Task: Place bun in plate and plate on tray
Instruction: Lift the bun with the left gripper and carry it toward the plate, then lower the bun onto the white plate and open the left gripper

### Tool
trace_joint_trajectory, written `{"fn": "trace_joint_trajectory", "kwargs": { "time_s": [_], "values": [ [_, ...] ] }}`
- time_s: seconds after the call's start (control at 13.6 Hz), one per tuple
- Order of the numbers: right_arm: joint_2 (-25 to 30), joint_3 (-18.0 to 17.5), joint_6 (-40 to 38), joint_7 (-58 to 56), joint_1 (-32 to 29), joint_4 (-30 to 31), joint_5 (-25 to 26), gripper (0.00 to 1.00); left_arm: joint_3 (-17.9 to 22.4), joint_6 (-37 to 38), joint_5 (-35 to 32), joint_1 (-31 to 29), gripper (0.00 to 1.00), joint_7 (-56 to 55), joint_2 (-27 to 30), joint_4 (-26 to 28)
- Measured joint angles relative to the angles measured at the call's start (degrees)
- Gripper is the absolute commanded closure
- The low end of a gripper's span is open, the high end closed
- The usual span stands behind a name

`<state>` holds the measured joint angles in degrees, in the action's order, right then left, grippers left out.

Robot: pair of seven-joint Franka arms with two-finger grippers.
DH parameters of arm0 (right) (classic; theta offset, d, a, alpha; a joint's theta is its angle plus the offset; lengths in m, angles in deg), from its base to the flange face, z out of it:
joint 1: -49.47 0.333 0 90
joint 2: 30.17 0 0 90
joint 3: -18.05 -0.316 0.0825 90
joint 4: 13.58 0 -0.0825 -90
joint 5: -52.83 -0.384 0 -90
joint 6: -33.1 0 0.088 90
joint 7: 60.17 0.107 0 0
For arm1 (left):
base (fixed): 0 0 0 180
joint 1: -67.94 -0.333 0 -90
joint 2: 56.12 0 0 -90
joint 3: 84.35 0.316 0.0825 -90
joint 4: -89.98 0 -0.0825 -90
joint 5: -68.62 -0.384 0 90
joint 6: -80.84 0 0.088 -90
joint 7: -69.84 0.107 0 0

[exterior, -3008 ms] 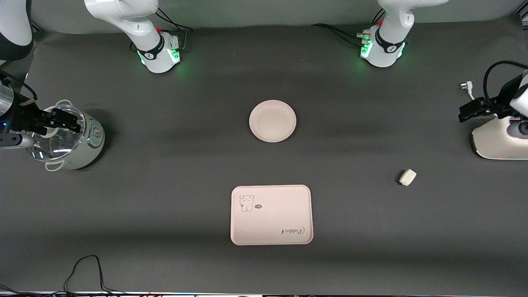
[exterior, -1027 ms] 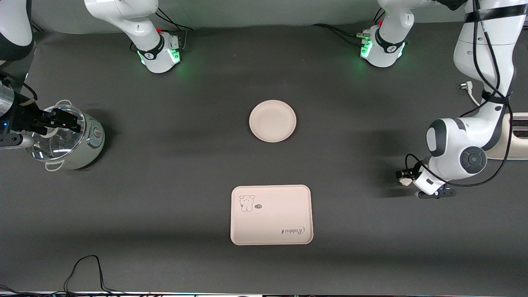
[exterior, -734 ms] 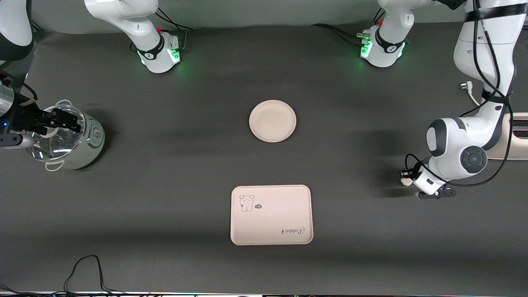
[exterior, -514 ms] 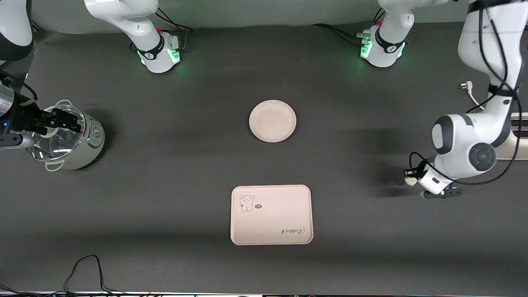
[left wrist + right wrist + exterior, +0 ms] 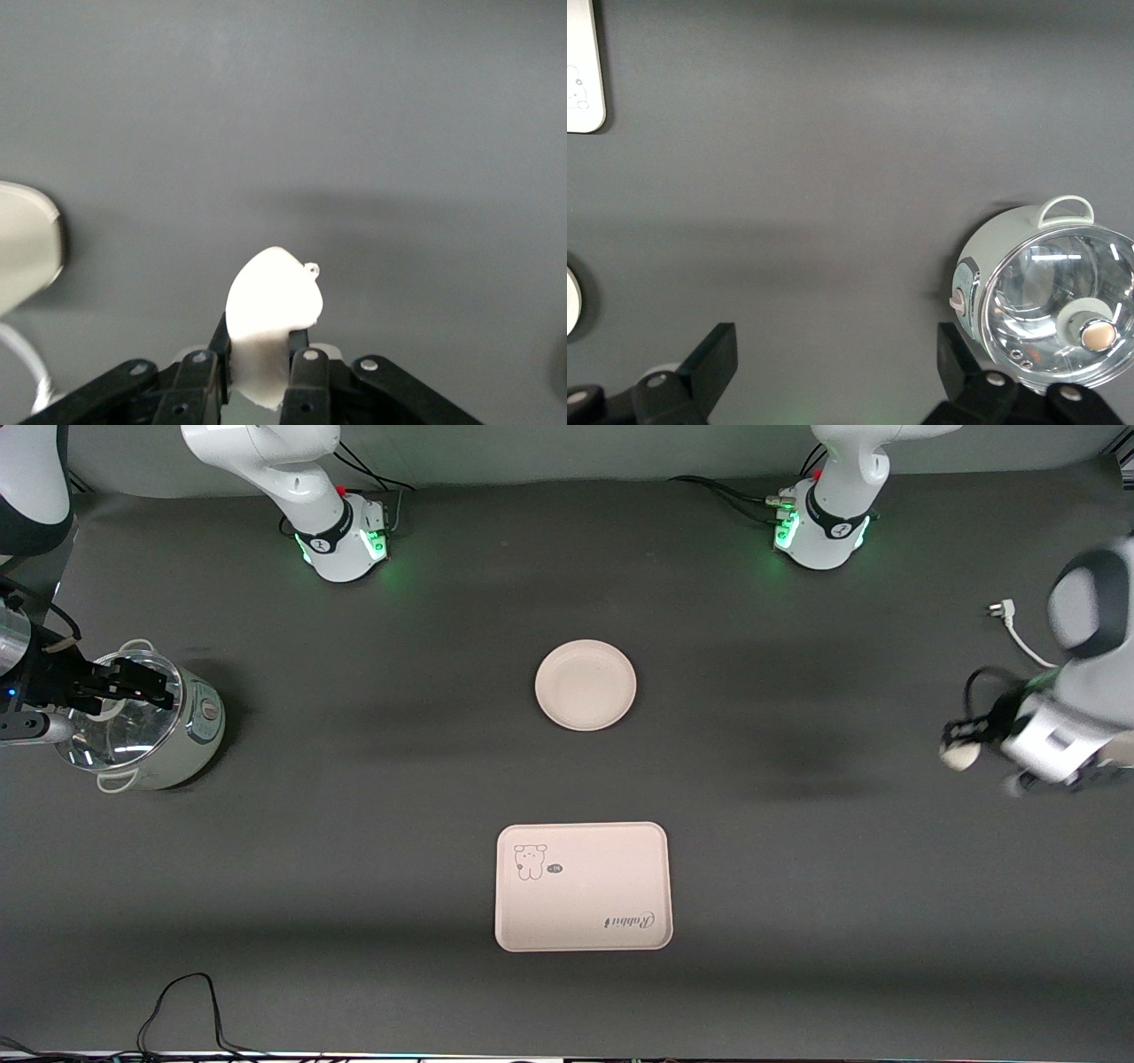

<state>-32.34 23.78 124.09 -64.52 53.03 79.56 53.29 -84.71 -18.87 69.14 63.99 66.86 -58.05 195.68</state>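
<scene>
At three o'clock over the table: left gripper (image 5: 961, 744) clamping bun (image 5: 959, 755). At nine, over cooker (image 5: 146, 722): right gripper (image 5: 133, 684), jaws wide.

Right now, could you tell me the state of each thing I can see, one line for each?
bun: held in the air, off the table.
left gripper: shut on the bun, over the table's left-arm end.
plate: empty, on the table.
tray: empty, nearer the front camera than the plate.
right gripper: open, waiting beside the cooker.
cooker: glass lid on.
</scene>
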Motion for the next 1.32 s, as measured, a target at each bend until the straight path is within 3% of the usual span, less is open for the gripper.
{"fn": "trace_joint_trajectory", "kwargs": {
  "time_s": [0.29, 0.51, 0.73, 0.88, 1.32],
  "values": [
    [0.0, 0.0, 0.0, 0.0, 0.0, 0.0, 0.0, 0.00, 0.6, 11.0, 0.0, -0.6, 0.72, 0.9, 8.7, -2.7],
    [0.0, 0.0, 0.0, 0.0, 0.0, 0.0, 0.0, 0.00, 1.7, 12.7, 0.0, -1.0, 0.72, 2.2, 8.9, -4.2],
    [0.0, 0.0, 0.0, 0.0, 0.0, 0.0, 0.0, 0.00, 0.2, 13.7, 0.3, -0.9, 0.72, 1.7, 8.5, -5.0],
    [0.0, 0.0, 0.0, 0.0, 0.0, 0.0, 0.0, 0.00, -3.6, 13.6, 0.7, -0.8, 0.72, -2.9, 8.1, -5.5],
    [0.0, 0.1, 0.0, 0.0, 0.0, 0.0, 0.0, 0.00, -22.2, 11.9, 4.4, 0.7, 0.72, -28.9, 0.4, -13.7]
  ]
}}
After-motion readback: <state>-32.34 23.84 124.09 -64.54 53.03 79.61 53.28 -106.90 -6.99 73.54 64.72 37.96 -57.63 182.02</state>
